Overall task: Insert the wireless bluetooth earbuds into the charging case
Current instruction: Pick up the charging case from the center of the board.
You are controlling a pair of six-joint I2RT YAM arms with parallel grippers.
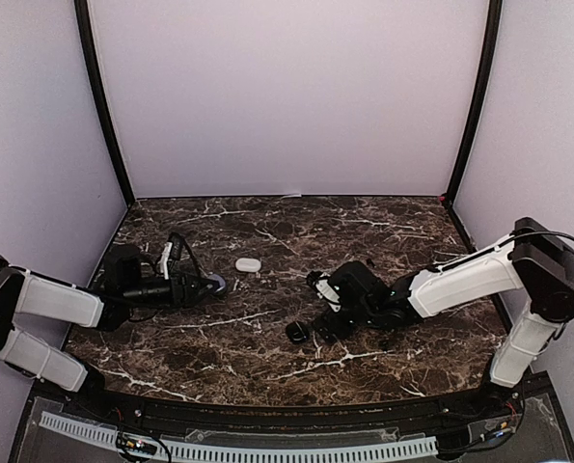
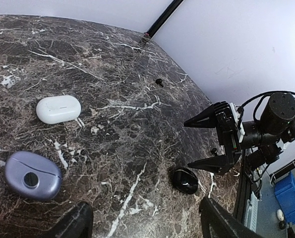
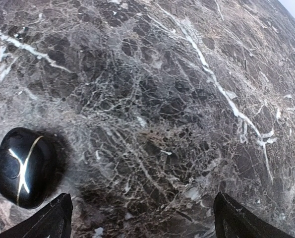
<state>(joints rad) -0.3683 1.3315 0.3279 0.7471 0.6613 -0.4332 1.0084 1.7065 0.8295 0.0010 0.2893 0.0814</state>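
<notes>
Black case (image 3: 23,166) just outside spread right pincer (image 3: 147,223); purple case (image 2: 32,174) near spread left pincer (image 2: 147,228); table (image 1: 267,371) edges distant.

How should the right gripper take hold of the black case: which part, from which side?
Probably from above, pinching the black case across its shorter width, at its two long rounded sides. It lies flat and closed on the table, and its low, glossy dome gives no other hold. The right gripper has its jaws open beside it.

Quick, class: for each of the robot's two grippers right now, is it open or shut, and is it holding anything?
Left gripper: open, holding nothing.
Right gripper: open wide, holding nothing; the glossy black pebble-shaped case lies beside it.
</notes>
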